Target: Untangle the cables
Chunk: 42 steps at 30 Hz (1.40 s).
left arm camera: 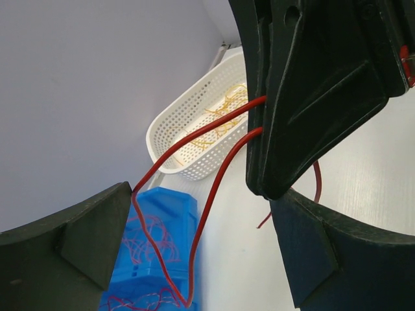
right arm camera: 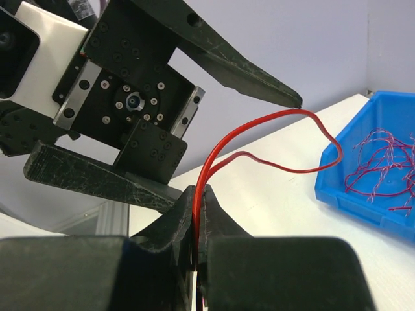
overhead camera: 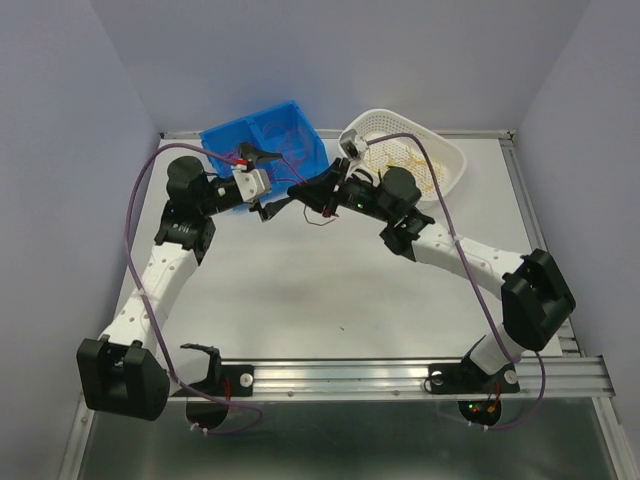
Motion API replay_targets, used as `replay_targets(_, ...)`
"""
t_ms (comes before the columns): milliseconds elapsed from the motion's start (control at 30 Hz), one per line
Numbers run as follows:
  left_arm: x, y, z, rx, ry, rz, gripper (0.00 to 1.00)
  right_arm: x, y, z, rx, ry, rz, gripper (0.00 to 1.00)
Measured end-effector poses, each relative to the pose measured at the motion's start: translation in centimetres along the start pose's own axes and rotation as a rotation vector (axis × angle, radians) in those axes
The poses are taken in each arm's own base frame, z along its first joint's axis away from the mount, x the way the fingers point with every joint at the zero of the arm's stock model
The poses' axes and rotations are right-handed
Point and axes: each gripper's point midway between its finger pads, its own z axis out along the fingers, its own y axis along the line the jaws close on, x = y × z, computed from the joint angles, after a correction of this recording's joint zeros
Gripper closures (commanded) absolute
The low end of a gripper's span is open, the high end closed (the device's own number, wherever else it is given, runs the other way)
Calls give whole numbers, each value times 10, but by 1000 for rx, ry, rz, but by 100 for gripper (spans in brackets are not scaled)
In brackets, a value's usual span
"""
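Pinching a red wire loop [right arm camera: 272, 116] tight just right of the far-left blue bin [right arm camera: 343, 184], the right gripper [right arm camera: 198, 197] could lose the thin strand if it pulls away before the wide-open left gripper [left arm camera: 204, 256] closes on it.

High rear overview; close wrist views sharing blue bin [left arm camera: 175, 207] [right arm camera: 350, 188]

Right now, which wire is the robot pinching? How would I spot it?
Find the blue bin at the back of the table, beside the white basket. Just in front, the right gripper pinches one bright red wire. Unlike the red and pink-white curls lying in the bin, it is smooth and loops through the air.
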Motion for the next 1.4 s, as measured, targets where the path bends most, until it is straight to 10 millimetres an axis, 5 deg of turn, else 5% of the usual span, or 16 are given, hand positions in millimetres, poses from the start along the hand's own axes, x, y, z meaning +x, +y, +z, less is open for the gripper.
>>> replay_targets(1033, 12, -59, 8, 355, -76, -155, 2, 14, 14, 7, -166, 41, -114, 99)
replay_targets(1400, 26, -61, 21, 397, -70, -222, 15, 16, 18, 13, -235, -16, -120, 99)
